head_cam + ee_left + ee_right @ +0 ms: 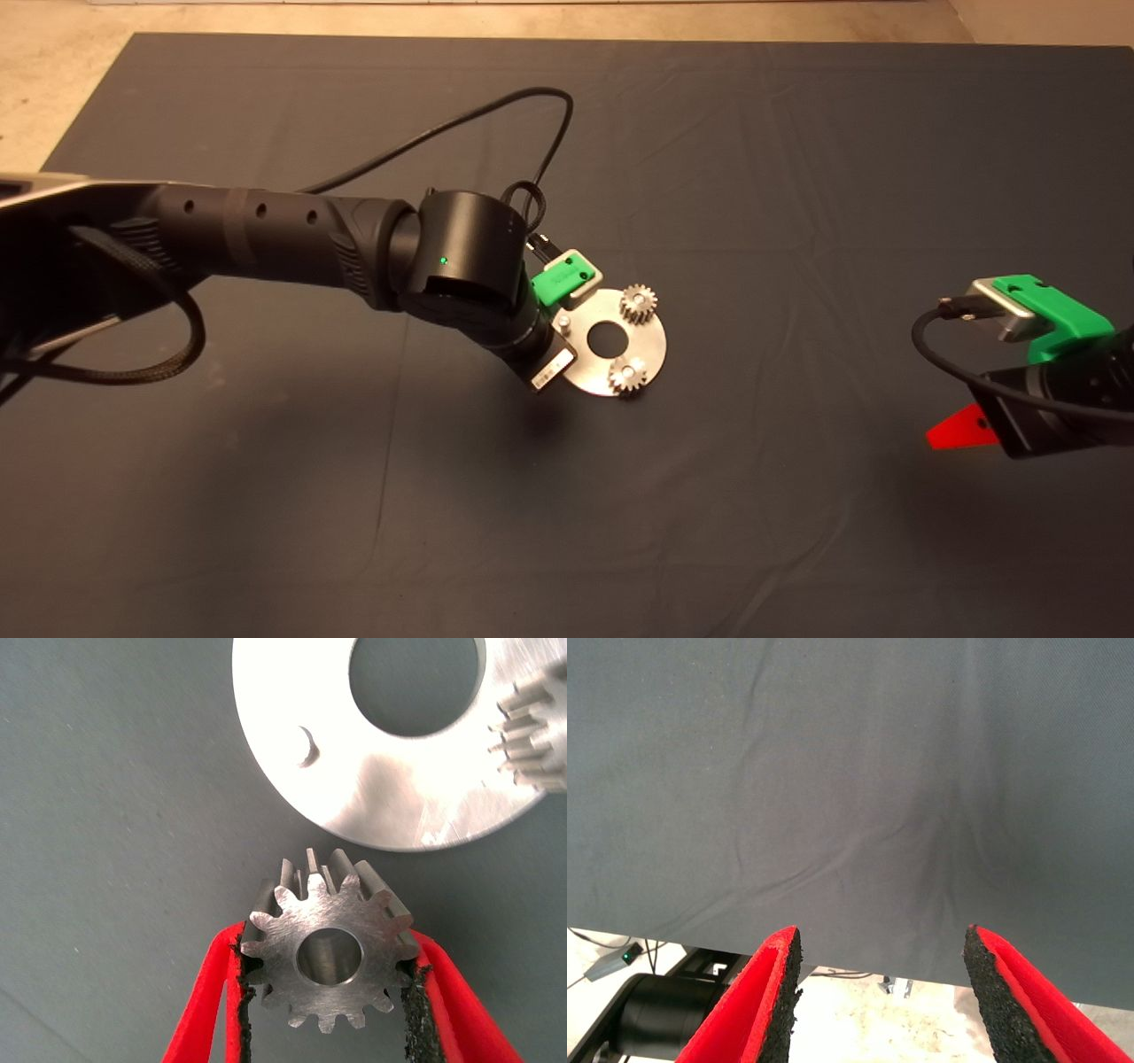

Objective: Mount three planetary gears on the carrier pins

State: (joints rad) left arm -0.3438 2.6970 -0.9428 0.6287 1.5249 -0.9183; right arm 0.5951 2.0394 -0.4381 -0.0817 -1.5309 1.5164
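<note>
The round silver disc (589,359) lies at mid-mat, with a centre hole. Two planetary gears (638,304) (627,377) sit on its carrier pins. The third pin (563,321) stands bare at the disc's left. My left gripper (326,946) is shut on the third gear (328,952), holding it by the teeth with its hole facing the camera, just off the disc's (381,788) rim and apart from the bare pin (307,746). One seated gear (536,735) shows at that picture's edge. My right gripper (881,988) is open and empty, parked at the mat's right side.
The left arm (266,235) and its black cable (496,115) reach over the mat's left half. The right gripper's red finger (961,431) shows at the right edge. The right wrist view looks past the mat's edge (833,961) at floor and a black stand.
</note>
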